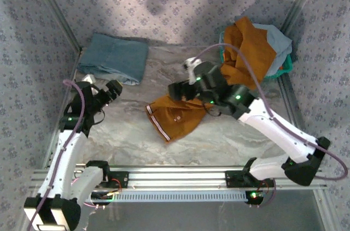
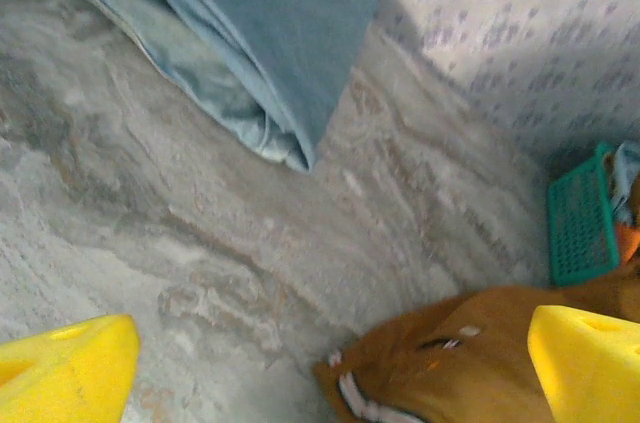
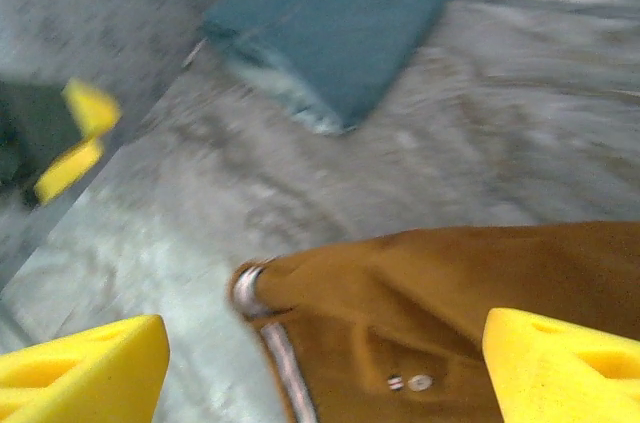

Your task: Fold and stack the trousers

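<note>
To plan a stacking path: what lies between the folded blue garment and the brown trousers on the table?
Bare marbled tabletop, nothing else, between the blue garment and the trousers; the top external view shows it.

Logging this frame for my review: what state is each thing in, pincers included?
trousers: unfolded, rumpled, waist end on the table.
left pincer: open, empty.
right pincer: open, above the waistband.
teal-blue garment: folded, lying flat at the back left.
basket: holds orange cloth draped over its rim.
</note>
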Tool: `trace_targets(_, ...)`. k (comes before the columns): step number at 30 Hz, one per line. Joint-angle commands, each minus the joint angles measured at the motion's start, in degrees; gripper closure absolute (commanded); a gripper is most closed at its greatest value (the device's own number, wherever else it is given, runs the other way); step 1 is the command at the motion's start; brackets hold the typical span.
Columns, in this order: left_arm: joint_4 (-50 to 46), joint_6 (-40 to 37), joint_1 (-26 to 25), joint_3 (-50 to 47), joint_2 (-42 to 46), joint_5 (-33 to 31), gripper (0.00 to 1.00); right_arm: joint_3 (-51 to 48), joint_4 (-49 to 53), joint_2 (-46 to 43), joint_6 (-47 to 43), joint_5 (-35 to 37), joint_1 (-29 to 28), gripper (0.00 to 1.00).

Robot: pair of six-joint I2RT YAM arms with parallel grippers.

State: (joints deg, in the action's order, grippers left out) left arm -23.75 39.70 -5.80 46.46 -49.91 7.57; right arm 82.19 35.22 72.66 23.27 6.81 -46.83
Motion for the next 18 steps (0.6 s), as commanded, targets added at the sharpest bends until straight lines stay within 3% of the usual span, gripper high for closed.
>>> trace_targets(1,-1.9,-4.2,-8.0,0.6,-3.1,-2.8,0.00,-4.5,4.3,-3.2,2.5,3.3,8.9,0.12)
trace_targets(5,1.9,-5.2,-19.7,-0.8,-9.8,-7.7,0.00,-12.9,1.2,-5.2,7.4,1.4,25.0,0.05)
trace_targets(10,8.4,-5.4,-25.8,-0.5,-17.3,-6.6,0.01,-19.2,-3.9,-3.0,11.4,-1.1,39.9,0.02)
trace_targets(15,9.4,-6.6,-26.5,2.1,-26.5,-7.6,0.00,-19.8,-5.3,2.7,12.0,0.3,46.1,0.00)
trace_targets(18,11.3,-7.4,-26.6,1.9,-31.5,-8.0,0.00,-21.8,-9.2,5.8,11.2,-3.3,48.4,0.00)
